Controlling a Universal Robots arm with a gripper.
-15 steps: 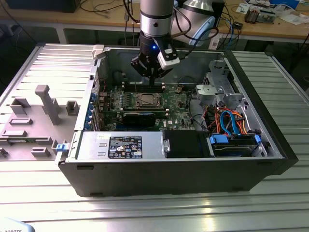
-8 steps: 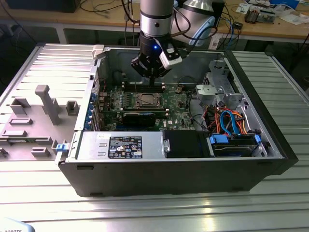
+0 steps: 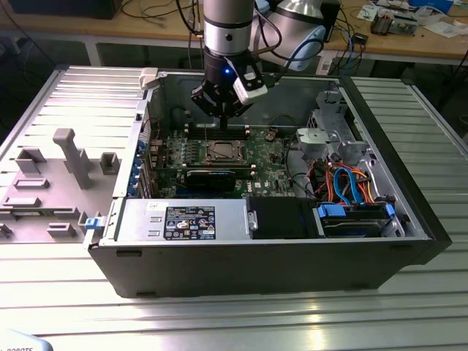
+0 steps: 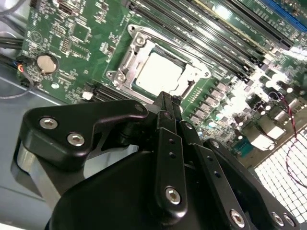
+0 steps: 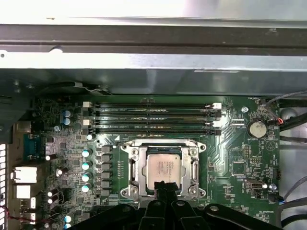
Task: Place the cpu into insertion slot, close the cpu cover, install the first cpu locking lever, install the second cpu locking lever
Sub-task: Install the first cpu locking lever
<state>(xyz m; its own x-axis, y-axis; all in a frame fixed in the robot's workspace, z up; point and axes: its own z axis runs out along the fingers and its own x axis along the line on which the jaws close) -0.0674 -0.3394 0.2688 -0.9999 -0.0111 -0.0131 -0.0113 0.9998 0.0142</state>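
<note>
The cpu lies flat in the insertion slot on the green board, its dull silver top showing in both wrist views. The cpu cover lies down around the chip as a silver frame. A thin lever runs along one edge of the frame; I cannot tell whether it is latched. My gripper hangs just above the slot's edge, with its black fingertips pressed together and nothing between them. Whether they touch the frame is unclear.
Long black memory slots run beside the socket, toward the case wall. A coin battery sits on the board. In the exterior view, a black graphics card lies in front of the socket and a drive cage with cables at the right.
</note>
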